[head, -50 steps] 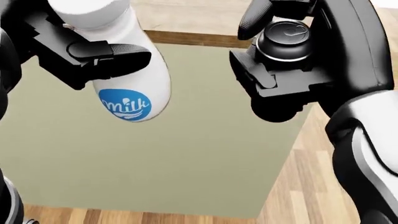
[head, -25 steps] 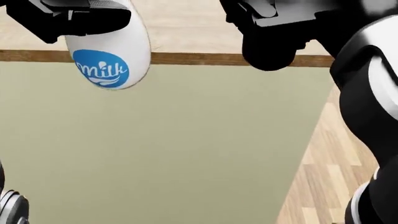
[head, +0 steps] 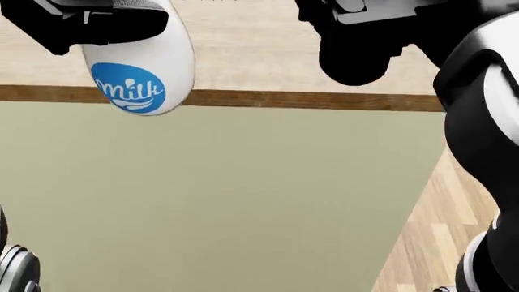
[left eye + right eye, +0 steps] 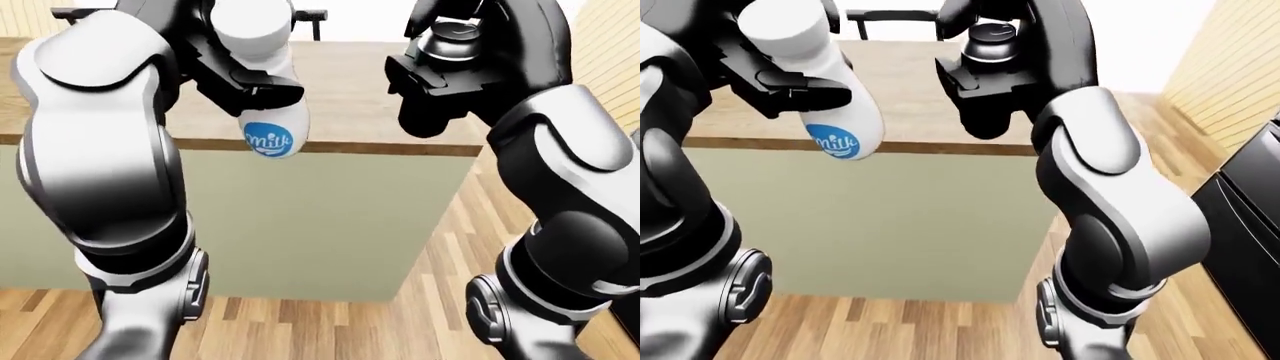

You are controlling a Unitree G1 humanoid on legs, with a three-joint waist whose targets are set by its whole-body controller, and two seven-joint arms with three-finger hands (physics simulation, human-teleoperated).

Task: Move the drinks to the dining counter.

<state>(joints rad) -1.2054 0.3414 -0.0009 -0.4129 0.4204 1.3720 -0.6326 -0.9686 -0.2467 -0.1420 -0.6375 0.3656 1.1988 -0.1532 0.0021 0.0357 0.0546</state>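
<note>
A white milk bottle (image 4: 262,90) with a blue round label hangs tilted in my left hand (image 4: 240,71), whose fingers close round its body. My right hand (image 4: 440,75) is shut on a dark can (image 4: 452,39) with a silver rim, seen from its top; the same can (image 4: 992,39) shows in the right-eye view. Both drinks hover above the near edge of the dining counter (image 4: 360,97), a tan top with a brown edge strip. In the head view the milk bottle (image 3: 142,70) sits at the upper left and the right hand (image 3: 357,42) at the upper right.
The counter's olive side panel (image 3: 227,194) fills most of the head view. Wood floor (image 4: 300,330) runs below and to the right of it. A dark appliance (image 4: 1250,225) stands at the right edge, and a dark chair back (image 4: 890,19) shows beyond the counter.
The view has shifted: the counter's edge sits a little lower than a second ago, and both hands with their drinks have stayed near the top of the head view.
</note>
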